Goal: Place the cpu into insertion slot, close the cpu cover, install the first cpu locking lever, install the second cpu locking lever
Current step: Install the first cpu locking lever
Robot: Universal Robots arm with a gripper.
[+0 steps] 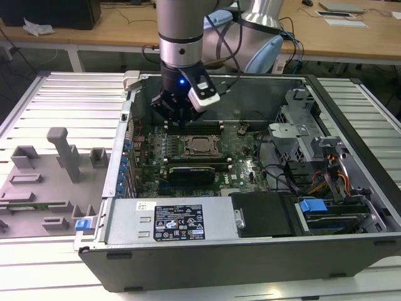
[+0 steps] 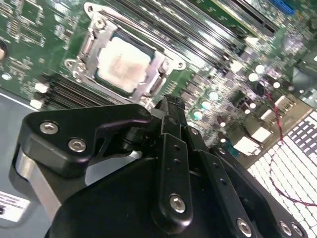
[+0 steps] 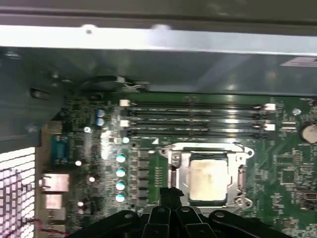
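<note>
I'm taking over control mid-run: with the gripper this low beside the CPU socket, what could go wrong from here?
The gripper, shut, hangs low over the motherboard beside the cpu cover; a slip could scrape the small capacitors there. The cover lies over the cpu, but I cannot tell whether it is latched, so a sideways push may lift it.

One robot arm (image 1: 182, 37) with one hand (image 1: 177, 116) works over one open computer case (image 1: 351, 238) on one slatted worktop (image 1: 62, 100). Inside are one motherboard (image 3: 292, 163), one cpu (image 3: 208, 181) framed by one cpu cover (image 3: 205, 148), four long memory slots (image 3: 198, 119) counted in the first wrist view, and one labelled power supply (image 1: 169, 219).
</note>
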